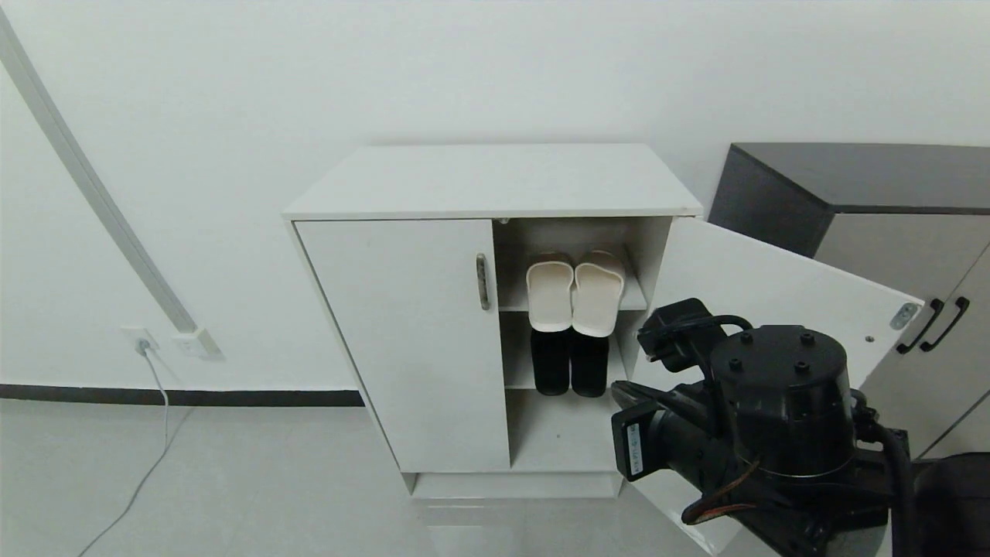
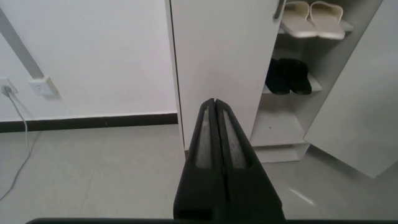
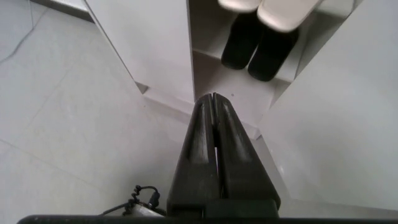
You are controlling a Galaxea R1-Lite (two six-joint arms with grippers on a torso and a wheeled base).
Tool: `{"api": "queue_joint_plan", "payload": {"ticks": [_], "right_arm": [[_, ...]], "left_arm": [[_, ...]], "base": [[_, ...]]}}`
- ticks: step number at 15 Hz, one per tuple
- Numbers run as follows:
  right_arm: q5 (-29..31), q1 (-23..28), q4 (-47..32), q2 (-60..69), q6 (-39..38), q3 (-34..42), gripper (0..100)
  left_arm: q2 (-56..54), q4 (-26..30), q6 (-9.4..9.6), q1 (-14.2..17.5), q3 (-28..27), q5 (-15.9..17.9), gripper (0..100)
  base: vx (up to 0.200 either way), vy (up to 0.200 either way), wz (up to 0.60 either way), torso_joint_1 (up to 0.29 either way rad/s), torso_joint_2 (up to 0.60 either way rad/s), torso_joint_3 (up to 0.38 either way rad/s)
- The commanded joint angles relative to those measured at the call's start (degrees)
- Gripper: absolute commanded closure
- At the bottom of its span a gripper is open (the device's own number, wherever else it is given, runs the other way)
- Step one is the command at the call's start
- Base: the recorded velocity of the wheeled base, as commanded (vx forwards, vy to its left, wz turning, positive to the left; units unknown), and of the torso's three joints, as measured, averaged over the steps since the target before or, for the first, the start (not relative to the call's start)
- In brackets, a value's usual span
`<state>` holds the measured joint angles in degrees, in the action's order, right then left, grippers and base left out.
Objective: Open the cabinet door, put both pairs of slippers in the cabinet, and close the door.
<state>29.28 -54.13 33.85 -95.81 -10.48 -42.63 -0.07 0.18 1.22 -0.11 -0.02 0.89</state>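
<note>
A: Inside the cabinet (image 1: 495, 182), the white slippers (image 1: 576, 294) lie on the upper shelf and the black slippers (image 1: 571, 362) on the shelf below. The right door (image 1: 758, 286) stands wide open, so I judge closing it is what is left.

B: Both pairs poke out past their shelf edges. If the door swings in hard, it could catch those ends and stop short, or knock a slipper to the floor.

A: What about the grippers?

B: The right gripper (image 3: 214, 102) has its fingers pressed together and holds nothing, low before the opening. The left gripper (image 2: 215, 106) is likewise closed and empty, facing the closed left door (image 1: 402, 340) from farther off.

A: So the door would be pushed, not gripped.

B: Probably, and closed fingers may skid on that smooth panel. The right arm also sits on the inner side of the door, so it could get trapped between door and cabinet.

A: And reaching around the outside?

B: The dark cabinet (image 1: 851, 193) stands just beside the door. The arm could hit it.
</note>
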Motion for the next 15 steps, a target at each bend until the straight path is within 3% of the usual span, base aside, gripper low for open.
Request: {"api": "queue_joint_plan", "payload": {"ticks": [1,15], "right_arm": [[-0.01,-0.01,0.25,-0.17,0.02,0.18,100],[-0.01,-0.1,0.34,-0.08,0.02,0.62,100]], "left_arm": [[0.07,-0.01,0.01,0.02,0.02,-0.01,100],[0.07,-0.01,0.01,-0.07,-0.06,-0.01,100]], "base": [[0.0,0.0,0.0,0.183,-0.5,-0.315],[0.0,0.0,0.0,0.235,-0.55,-0.321]]}}
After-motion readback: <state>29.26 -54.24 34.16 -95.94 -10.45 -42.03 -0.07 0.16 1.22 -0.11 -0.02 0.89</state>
